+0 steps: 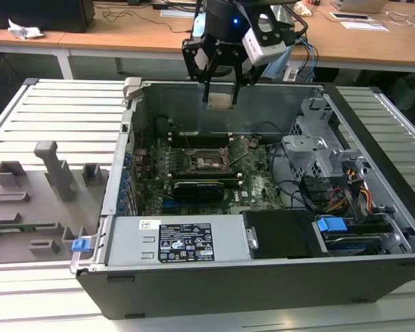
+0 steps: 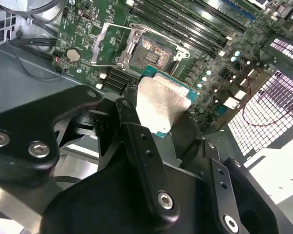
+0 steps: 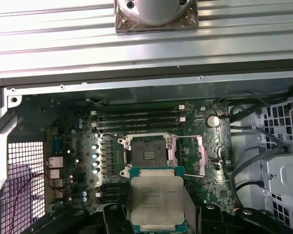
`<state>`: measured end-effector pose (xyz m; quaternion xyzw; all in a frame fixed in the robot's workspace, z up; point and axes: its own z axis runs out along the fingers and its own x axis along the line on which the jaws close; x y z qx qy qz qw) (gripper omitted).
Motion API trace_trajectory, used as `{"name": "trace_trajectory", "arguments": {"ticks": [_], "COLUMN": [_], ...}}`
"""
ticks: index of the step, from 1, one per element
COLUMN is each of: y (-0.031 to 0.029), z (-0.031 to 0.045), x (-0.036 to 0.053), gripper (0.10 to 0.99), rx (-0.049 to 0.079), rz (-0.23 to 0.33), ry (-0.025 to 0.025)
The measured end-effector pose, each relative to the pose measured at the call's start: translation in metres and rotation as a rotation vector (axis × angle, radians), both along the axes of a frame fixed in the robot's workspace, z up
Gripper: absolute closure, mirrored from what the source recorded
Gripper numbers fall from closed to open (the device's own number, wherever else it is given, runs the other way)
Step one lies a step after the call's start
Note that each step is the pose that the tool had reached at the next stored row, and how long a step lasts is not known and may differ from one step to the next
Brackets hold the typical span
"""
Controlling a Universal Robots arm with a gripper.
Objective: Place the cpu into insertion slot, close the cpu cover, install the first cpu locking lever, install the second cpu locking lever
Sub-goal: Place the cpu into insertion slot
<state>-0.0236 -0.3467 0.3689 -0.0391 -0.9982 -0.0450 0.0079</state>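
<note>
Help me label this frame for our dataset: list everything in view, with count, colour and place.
computer case: one, dark grey; lid off, on the slatted table.
motherboard: one, green; on the case floor.
cpu: one, silvery face, green edge; held above the open case.
insertion slot: one, black; on the motherboard, empty.
cpu cover: one, silver; swung open beside the slot.
power supply: one, silver-grey; inside the case, nearest the exterior camera.
fixtures: several, grey; outside the case, exterior view's left.
gripper: one, black; shut on the cpu.
</note>
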Motion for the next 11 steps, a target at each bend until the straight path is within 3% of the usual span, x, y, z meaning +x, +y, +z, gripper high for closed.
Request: {"name": "trace_trajectory", "arguments": {"ticks": [11], "y": [-0.0001], "z": [-0.0004], "x": [-0.0004], "gripper": [0.561], "rx": [0.000], "rz": [-0.040], "ry": [0.0000]}}
